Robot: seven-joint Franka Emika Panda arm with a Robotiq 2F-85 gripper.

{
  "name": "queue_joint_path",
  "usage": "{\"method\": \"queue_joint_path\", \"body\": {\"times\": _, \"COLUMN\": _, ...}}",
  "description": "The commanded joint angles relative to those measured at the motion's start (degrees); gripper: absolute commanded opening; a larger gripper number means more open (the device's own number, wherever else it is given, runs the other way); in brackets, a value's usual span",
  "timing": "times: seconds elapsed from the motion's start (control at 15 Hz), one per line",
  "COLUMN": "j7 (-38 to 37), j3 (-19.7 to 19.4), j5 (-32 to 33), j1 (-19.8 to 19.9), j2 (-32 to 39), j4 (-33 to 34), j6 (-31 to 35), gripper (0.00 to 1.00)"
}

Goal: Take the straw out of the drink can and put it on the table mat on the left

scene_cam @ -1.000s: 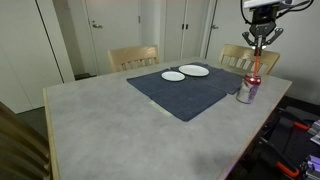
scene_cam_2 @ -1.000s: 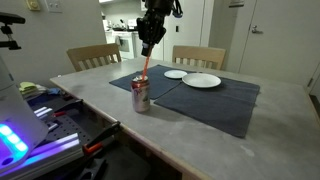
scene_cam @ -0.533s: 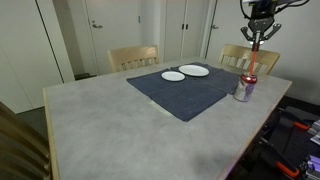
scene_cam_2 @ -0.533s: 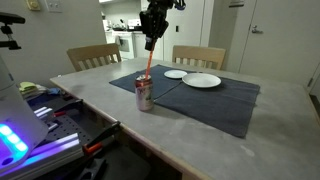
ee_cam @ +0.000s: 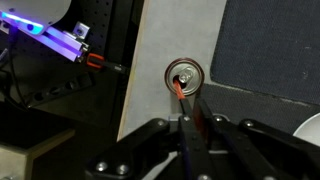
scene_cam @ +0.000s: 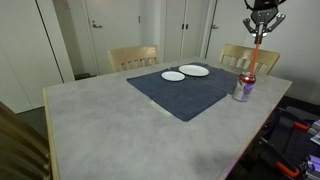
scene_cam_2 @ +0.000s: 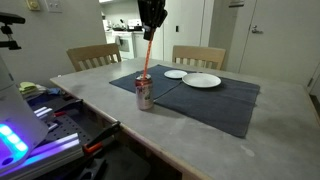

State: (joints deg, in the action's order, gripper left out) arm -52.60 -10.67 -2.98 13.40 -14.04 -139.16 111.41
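Note:
The silvery drink can (scene_cam: 243, 89) with a red top stands by the table's edge, beside the navy table mat (scene_cam: 190, 92). It shows in both exterior views (scene_cam_2: 143, 96) and from above in the wrist view (ee_cam: 183, 73). My gripper (scene_cam: 260, 30) (scene_cam_2: 150, 33) is high above the can, shut on the upper end of the red-orange straw (scene_cam: 255, 58) (scene_cam_2: 146, 60). The straw hangs nearly upright, its lower end at the can's opening (ee_cam: 178, 88). The fingers (ee_cam: 193, 108) pinch the straw.
Two white plates (scene_cam: 173, 76) (scene_cam: 194, 70) lie on the far part of the mat (scene_cam_2: 225, 105); one plate's edge (ee_cam: 312, 125) shows in the wrist view. Wooden chairs (scene_cam: 134, 57) (scene_cam_2: 93, 56) stand behind the table. Equipment (scene_cam_2: 50, 110) sits past the table's edge.
The gripper has risen steadily with the straw, drawing it up out of the can. The can has shifted slightly toward the mat; the plates have not moved.

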Motion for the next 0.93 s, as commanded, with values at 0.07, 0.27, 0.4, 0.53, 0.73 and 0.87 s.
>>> {"method": "queue_joint_path", "body": {"times": 0.07, "j7": -0.53, "j3": 1.25, "j5": 1.80, "j1": 0.73, "j2": -2.04, "j4": 2.66, "j6": -6.29, "gripper": 0.02}}
{"method": "queue_joint_path", "body": {"times": 0.27, "j7": -0.28, "j3": 1.76, "j5": 2.47, "j1": 0.63, "j2": -3.30, "j4": 4.29, "j6": -7.93, "gripper": 0.02}}
{"method": "queue_joint_path", "body": {"times": 0.4, "j7": -0.14, "j3": 2.23, "j5": 2.75, "j1": 0.50, "j2": -4.07, "j4": 5.22, "j6": -8.71, "gripper": 0.02}}
{"method": "queue_joint_path", "body": {"times": 0.53, "j7": -0.12, "j3": 2.81, "j5": 2.85, "j1": 0.32, "j2": -4.77, "j4": 6.29, "j6": -9.70, "gripper": 0.02}}
{"method": "queue_joint_path", "body": {"times": 0.73, "j7": -0.24, "j3": 4.30, "j5": 3.91, "j1": 0.01, "j2": -7.04, "j4": 7.30, "j6": -11.70, "gripper": 0.02}}
{"method": "queue_joint_path", "body": {"times": 0.87, "j7": -0.08, "j3": 5.24, "j5": 4.93, "j1": -0.08, "j2": -7.80, "j4": 8.20, "j6": -12.58, "gripper": 0.02}}
